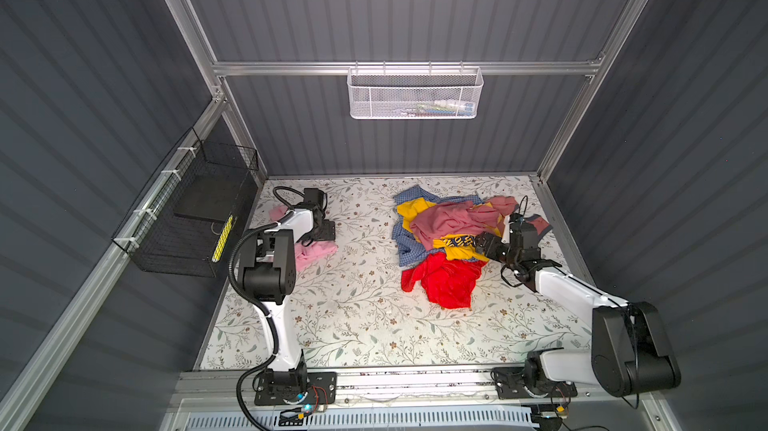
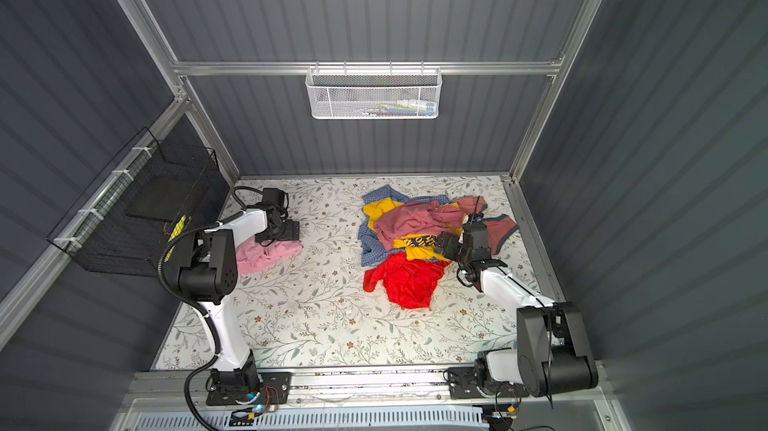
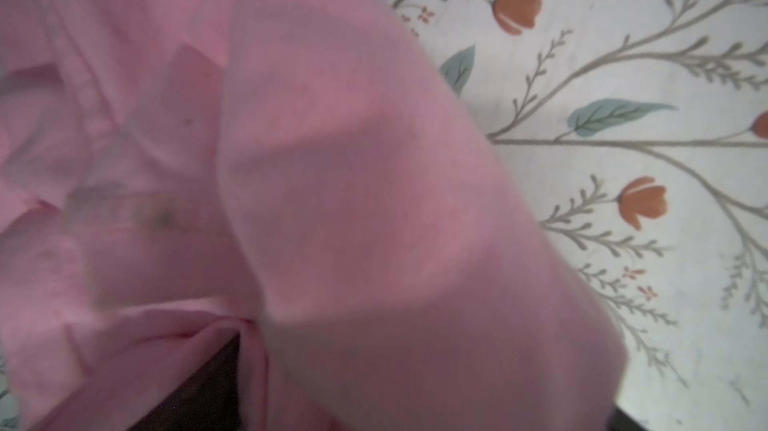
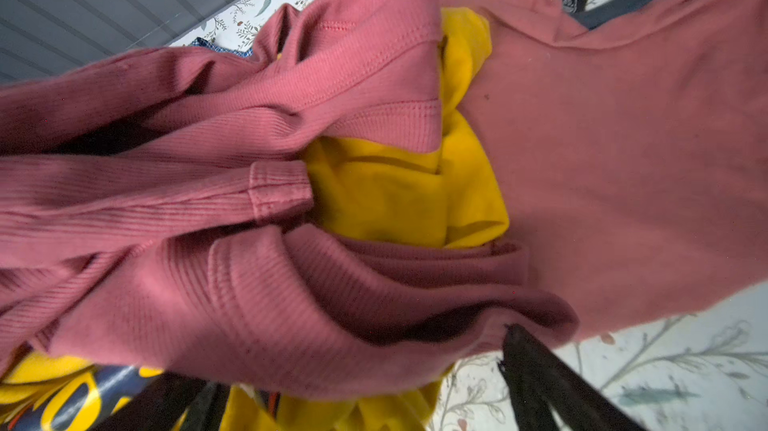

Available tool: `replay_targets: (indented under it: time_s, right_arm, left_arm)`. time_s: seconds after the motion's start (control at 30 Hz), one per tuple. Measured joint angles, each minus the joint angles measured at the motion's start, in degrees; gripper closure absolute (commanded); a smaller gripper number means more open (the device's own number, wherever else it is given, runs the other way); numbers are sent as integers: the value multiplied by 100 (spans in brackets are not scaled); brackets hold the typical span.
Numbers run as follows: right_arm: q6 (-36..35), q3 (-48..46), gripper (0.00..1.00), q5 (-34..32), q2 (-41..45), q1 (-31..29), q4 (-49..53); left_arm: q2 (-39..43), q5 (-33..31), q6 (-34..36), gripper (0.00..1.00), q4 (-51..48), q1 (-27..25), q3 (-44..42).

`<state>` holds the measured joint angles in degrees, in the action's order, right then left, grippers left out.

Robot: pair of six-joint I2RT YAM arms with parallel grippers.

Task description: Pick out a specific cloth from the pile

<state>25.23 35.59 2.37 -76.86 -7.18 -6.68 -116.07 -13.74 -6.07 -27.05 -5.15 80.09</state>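
Note:
The cloth, light pink, lies crumpled at the table's left, apart from the pile. My left gripper sits low right over the cloth. In the left wrist view the cloth fills most of the frame and covers the jaws, leaving only a dark sliver of one finger. My right gripper is at the pile's right edge. Its fingers stand wide apart, and a fold of the dusty-rose garment drapes above them over the yellow one.
A red garment lies at the pile's near side and a blue checked one at its left. A black wire basket hangs on the left wall, a white mesh basket on the back wall. The table has a floral cover.

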Motion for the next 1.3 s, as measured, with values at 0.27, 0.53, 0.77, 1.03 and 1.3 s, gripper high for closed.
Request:
replay_targets:
  time_s: [0.27,0.53,0.77,1.03,1.3]
  right_arm:
    - [-44,24,1,-24,0,0,94]
    - [-85,160,1,-28,-2,0,227]
    - [-149,190,1,-76,107,0,341]
    - [-216,192,1,-138,317,0,391]
    - [-286,308,1,-199,439,0,509]
  left_arm:
    - [-59,-4,-4,75,125,-46,-4]
    - [37,105,203,100,334,-39,-136]
    - [103,39,444,100,557,-199,-247]
    - [658,-332,1045,100,1043,-695,-743]
    - [1316,-745,1801,100,1572,-763,-737]
